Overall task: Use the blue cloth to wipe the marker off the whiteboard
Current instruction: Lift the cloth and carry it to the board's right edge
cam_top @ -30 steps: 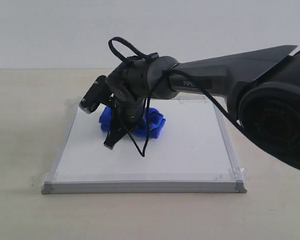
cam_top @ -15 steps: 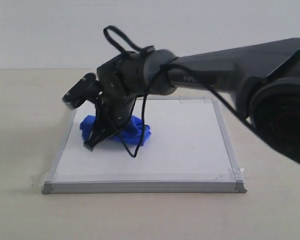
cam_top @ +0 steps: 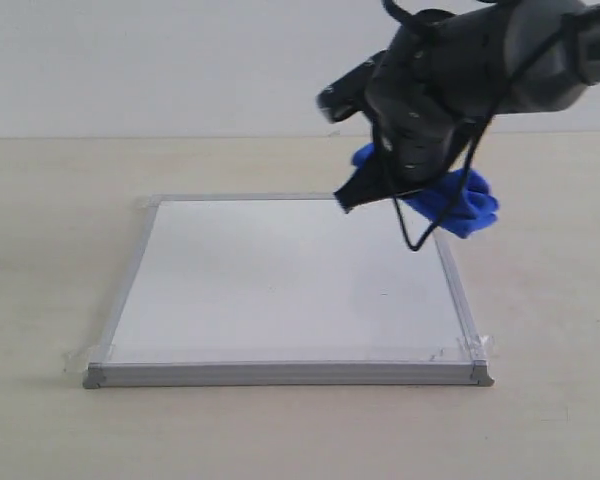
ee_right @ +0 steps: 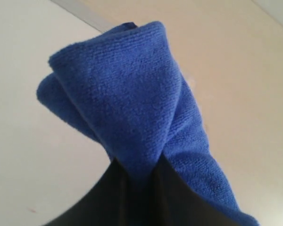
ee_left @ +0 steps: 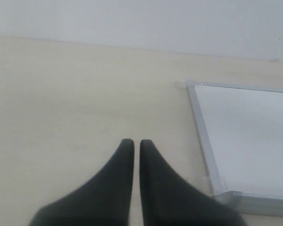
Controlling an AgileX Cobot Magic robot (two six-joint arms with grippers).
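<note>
Half a second back the blue cloth [cam_top: 450, 200] pressed on the whiteboard [cam_top: 280, 290]; now the right gripper [ee_right: 137, 186], clamped on it, holds it above the far right corner. No marker shows: wipe judged done. Left gripper [ee_left: 133, 150] closed, empty, off-board.

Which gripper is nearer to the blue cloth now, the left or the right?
Right. The right gripper holds the blue cloth; the left gripper sits outside the whiteboard frame, with no cloth nearby.
</note>
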